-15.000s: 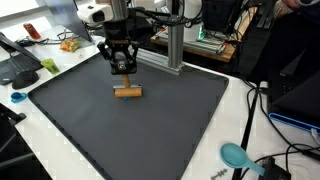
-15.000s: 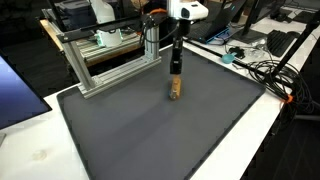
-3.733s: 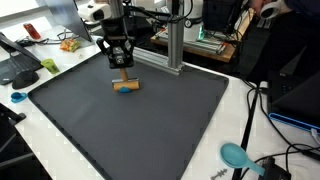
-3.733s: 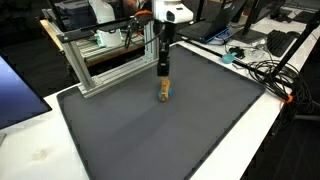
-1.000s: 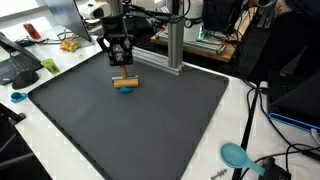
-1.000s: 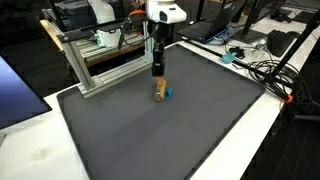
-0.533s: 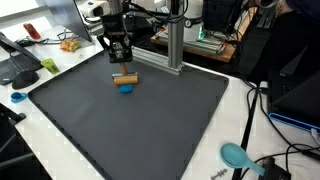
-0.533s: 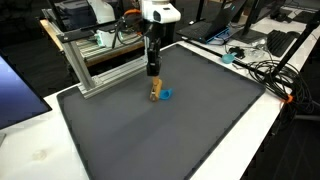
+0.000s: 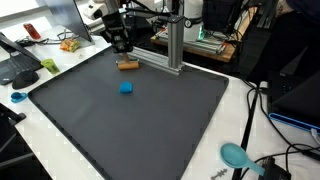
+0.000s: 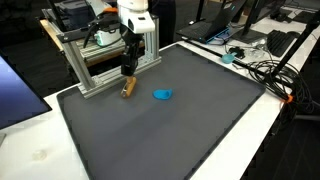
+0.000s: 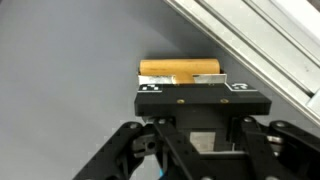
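A tan wooden roller (image 9: 127, 65) hangs just over the dark mat (image 9: 150, 130) near its back edge, beside the aluminium frame (image 9: 172, 50). My gripper (image 9: 123, 55) is shut on the roller from above. An exterior view shows the same roller (image 10: 127, 87) tilted under the gripper (image 10: 129, 74). In the wrist view the wooden roller (image 11: 182, 70) lies crosswise at the gripper (image 11: 195, 88); the fingertips are hidden behind the black jaw body. A small blue piece (image 9: 126, 88) lies uncovered on the mat, also visible in an exterior view as the blue piece (image 10: 162, 94).
The aluminium frame (image 10: 110, 65) runs along the mat's edge close to the gripper. A teal scoop (image 9: 236, 155) and cables (image 10: 265, 72) lie off the mat on the white table. A laptop (image 9: 18, 62) and clutter sit beyond the mat's corner.
My gripper has carried the wooden roller away from the blue piece toward the aluminium frame. The blue piece, earlier under the roller, now lies alone on the mat.
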`<state>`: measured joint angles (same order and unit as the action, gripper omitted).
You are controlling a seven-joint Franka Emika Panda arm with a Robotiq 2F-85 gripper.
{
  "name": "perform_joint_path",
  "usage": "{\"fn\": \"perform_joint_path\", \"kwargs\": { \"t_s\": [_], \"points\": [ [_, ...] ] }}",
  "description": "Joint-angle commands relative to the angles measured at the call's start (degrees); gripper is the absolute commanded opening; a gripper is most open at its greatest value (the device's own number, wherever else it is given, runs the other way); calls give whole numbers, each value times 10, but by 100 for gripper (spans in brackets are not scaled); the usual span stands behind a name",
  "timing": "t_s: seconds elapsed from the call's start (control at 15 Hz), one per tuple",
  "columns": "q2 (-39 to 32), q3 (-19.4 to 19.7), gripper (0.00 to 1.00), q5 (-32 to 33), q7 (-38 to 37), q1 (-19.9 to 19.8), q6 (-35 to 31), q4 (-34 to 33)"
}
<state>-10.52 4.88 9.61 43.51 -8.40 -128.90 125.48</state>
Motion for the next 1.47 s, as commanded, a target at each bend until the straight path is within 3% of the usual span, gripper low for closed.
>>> {"fn": "perform_joint_path", "kwargs": {
  "t_s": [0.0,0.4,0.73,1.2,1.4],
  "points": [
    [-39,6,23,-35,-26,-11,65,-30],
    [-32,7,23,-125,-117,-28,117,-98],
    [-1,9,23,-160,-252,-17,85,-99],
    [54,12,23,-97,-518,27,12,-67],
    [76,11,23,17,-647,59,-22,-40]
  ]
}}
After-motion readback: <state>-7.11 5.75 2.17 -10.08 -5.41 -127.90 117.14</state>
